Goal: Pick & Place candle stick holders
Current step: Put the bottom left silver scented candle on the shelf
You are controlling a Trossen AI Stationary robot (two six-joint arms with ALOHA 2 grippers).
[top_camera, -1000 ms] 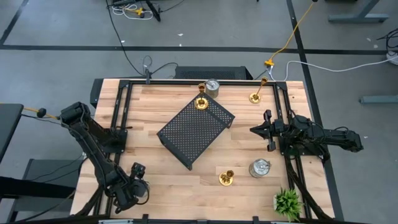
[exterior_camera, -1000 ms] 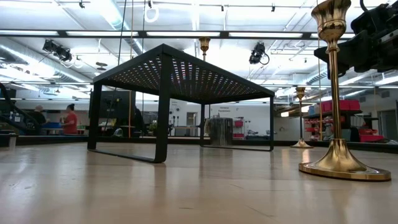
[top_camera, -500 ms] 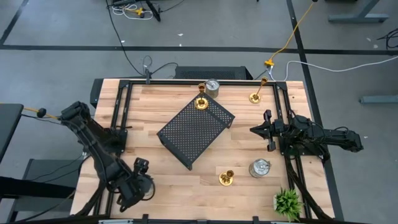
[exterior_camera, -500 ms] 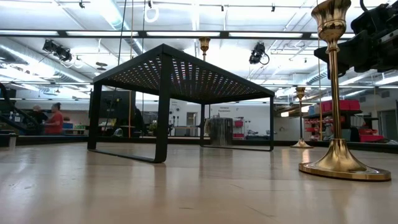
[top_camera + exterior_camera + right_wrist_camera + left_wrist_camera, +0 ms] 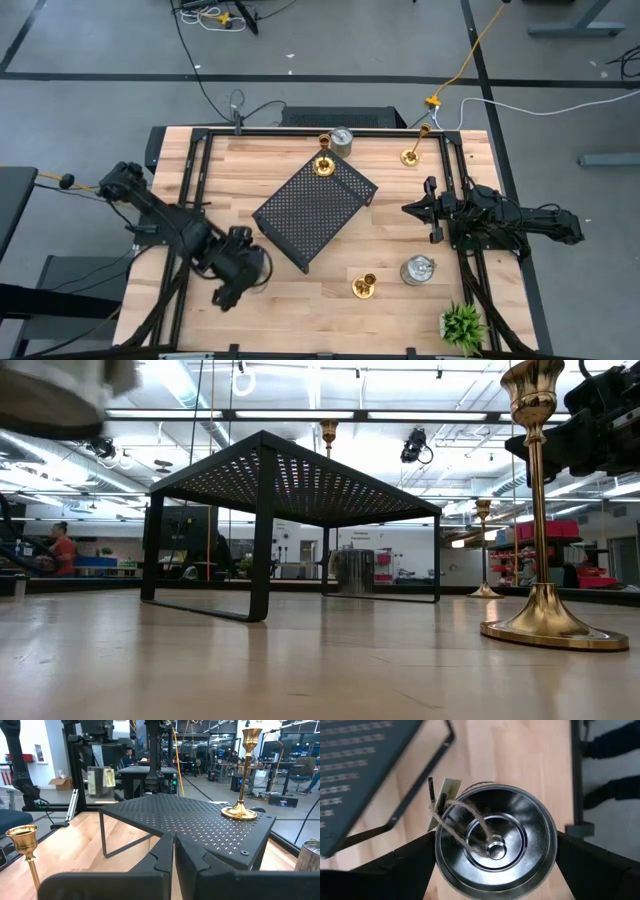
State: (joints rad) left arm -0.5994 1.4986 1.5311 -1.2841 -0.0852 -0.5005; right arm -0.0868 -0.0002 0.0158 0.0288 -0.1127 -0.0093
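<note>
My left gripper (image 5: 238, 275) is shut on a squat silver candle stick holder (image 5: 495, 840) with twine and a paper tag, near the black perforated tray's (image 5: 315, 212) near left corner. The holder shows blurred at the upper left of the low view (image 5: 55, 395). One gold holder (image 5: 324, 165) stands by its base on the tray. Other gold holders stand on the table at the far right (image 5: 411, 156) and near the front (image 5: 364, 287). Silver holders stand at the far edge (image 5: 342, 138) and front right (image 5: 417, 270). My right gripper (image 5: 425, 210) waits shut at the right. My left gripper pinches the silver holder between its two fingers, which lie on opposite sides of its outer wall below the rim (image 5: 438, 851). The fingers come from above, pointing down. The holder sits upright, lidded top up, lifted clear of the table.
A small green plant (image 5: 462, 325) stands at the front right corner. A black frame (image 5: 200, 150) runs around the table's edges. Bare wood lies left of the tray and along the front. A person (image 5: 62, 550) shows in the room far behind.
My left gripper has gone from the table's near left corner up and toward the black tray, carrying the silver holder; the holder now shows high at the left in the low view. My right arm has kept still.
</note>
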